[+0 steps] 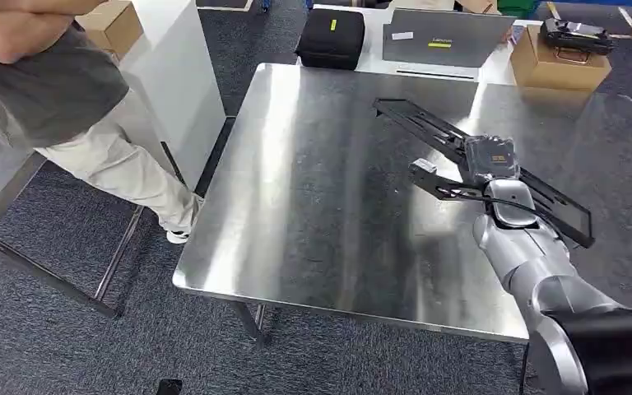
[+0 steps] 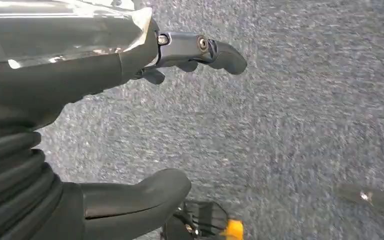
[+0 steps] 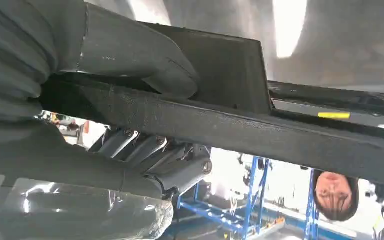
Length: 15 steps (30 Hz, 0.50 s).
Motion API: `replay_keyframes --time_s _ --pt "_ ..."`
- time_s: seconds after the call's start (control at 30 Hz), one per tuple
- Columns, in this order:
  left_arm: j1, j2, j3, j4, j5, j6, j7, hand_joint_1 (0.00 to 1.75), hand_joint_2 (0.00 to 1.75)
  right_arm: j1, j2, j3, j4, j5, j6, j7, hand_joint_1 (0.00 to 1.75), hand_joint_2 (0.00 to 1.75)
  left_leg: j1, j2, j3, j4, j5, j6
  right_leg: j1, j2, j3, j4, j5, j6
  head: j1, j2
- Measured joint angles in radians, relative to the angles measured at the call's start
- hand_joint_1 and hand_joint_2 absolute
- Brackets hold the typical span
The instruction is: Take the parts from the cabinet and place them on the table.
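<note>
Carpet (image 1: 41, 329) surrounds steel table (image 1: 321, 206); right hand (image 1: 494, 164) fingers grip black part (image 1: 428, 132), left hand (image 2: 80, 125) seemingly empty.

We note grey carpet (image 1: 41, 329) underfoot, a steel table (image 1: 313, 206) glaring under overhead light, a white cabinet (image 1: 177, 74) to its left, a second table (image 1: 494, 62) behind carrying cardboard boxes (image 1: 555, 62), a black case (image 1: 331, 37), and a person (image 1: 74, 99) standing by.

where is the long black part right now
In the head view the long black part sits over the steel table's right half, gripped by the right hand.
</note>
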Motion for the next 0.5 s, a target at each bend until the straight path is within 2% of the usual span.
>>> replay_keyframes --time_s 0.03,0.1,0.13,0.17,0.2,0.27,0.3,0.33,0.37,0.4,0.43,0.47,0.5 --pt "0.0 0.0 0.0 0.0 0.0 0.002 0.0 0.0 1.75 0.0 0.002 0.0 0.0 0.001 0.001 0.0 1.75 1.75 -0.001 0.001 -0.002 0.004 -0.003 -0.004 -0.005 0.003 -0.004 -0.002 0.0 -0.021 -0.003 0.0" --pt "0.002 -0.001 0.0 0.0 0.0 0.006 -0.001 0.0 1.75 0.002 0.002 0.0 0.0 0.003 0.006 0.0 1.75 1.75 0.003 0.0 -0.002 0.003 -0.004 -0.006 0.002 0.004 -0.007 0.005 -0.004 -0.036 -0.006 0.0" --pt "0.001 0.0 0.0 0.0 0.0 0.007 -0.002 0.0 1.75 0.0 0.002 0.0 0.0 0.003 0.006 0.0 1.75 1.75 0.005 0.0 -0.001 0.007 -0.011 -0.011 -0.006 0.005 -0.003 0.003 -0.005 -0.044 -0.006 0.0" --pt "0.002 0.0 0.0 0.0 0.0 0.009 -0.005 0.0 1.75 -0.002 0.003 0.0 -0.001 0.006 0.008 0.0 1.75 1.75 0.008 0.001 -0.008 0.019 -0.022 -0.017 -0.008 0.006 0.001 0.002 -0.007 -0.05 -0.007 0.0" --pt "0.001 0.0 0.0 0.0 0.0 0.009 -0.008 0.0 1.75 -0.004 0.004 0.0 -0.001 0.007 0.008 0.001 1.75 1.75 0.008 0.002 -0.023 0.056 -0.044 -0.023 -0.008 0.006 0.006 0.002 -0.011 -0.059 -0.012 0.0" --pt "0.001 0.0 0.0 0.0 0.0 0.01 -0.013 0.0 1.75 -0.006 0.009 0.0 -0.001 0.009 0.01 0.002 1.75 1.75 0.012 0.002 -0.107 0.218 -0.113 -0.033 -0.006 0.006 0.011 0.002 -0.015 -0.065 -0.014 0.0" --pt "0.002 0.0 0.0 0.0 0.0 0.013 -0.016 0.0 1.75 -0.005 0.01 0.0 -0.001 0.01 0.01 0.002 1.75 1.75 0.012 0.002 -0.152 0.291 -0.133 -0.034 -0.003 0.007 0.011 0.003 -0.017 -0.068 -0.014 0.0" --pt "0.003 0.0 0.0 0.0 -0.002 0.019 -0.023 0.0 1.75 -0.004 0.011 0.0 -0.001 0.012 0.01 0.002 1.75 1.75 0.012 0.002 -0.178 0.322 -0.131 -0.033 -0.002 0.007 0.013 0.003 -0.018 -0.07 -0.015 0.0" --pt "0.003 0.0 0.0 0.0 -0.007 0.028 -0.031 0.0 1.75 -0.004 0.011 0.0 -0.001 0.013 0.01 0.002 1.75 1.75 0.012 0.002 -0.181 0.306 -0.106 -0.03 0.0 0.008 0.015 0.003 -0.019 -0.071 -0.014 0.0" --pt "0.003 0.0 0.0 0.0 -0.02 0.056 -0.049 0.0 1.75 -0.004 0.013 0.0 -0.001 0.017 0.01 0.001 1.75 1.75 0.012 0.002 -0.161 0.251 -0.064 -0.024 0.002 0.01 0.018 0.003 -0.021 -0.072 -0.015 0.0" --pt "0.003 0.0 0.0 0.0 -0.033 0.078 -0.066 0.0 1.75 -0.005 0.014 0.0 -0.001 0.018 0.01 0.001 1.75 1.75 0.011 0.002 -0.121 0.161 -0.01 -0.017 0.003 0.011 0.023 0.003 -0.023 -0.074 -0.014 0.0" --pt "0.002 0.01 0.006 0.0 -0.075 0.106 -0.1 0.0 1.75 -0.006 0.014 0.0 -0.001 0.019 0.008 0.001 1.75 1.75 0.01 0.002 -0.072 0.06 0.04 -0.007 0.005 0.011 0.028 0.002 -0.026 -0.072 -0.014 0.0" --pt "0.0 0.014 0.019 0.002 -0.129 0.119 -0.119 0.0 1.75 -0.007 0.014 0.0 -0.001 0.021 0.008 0.0 1.75 1.75 0.006 0.0 -0.049 0.024 0.025 -0.002 0.007 0.011 0.029 0.0 -0.028 -0.069 -0.012 0.0"
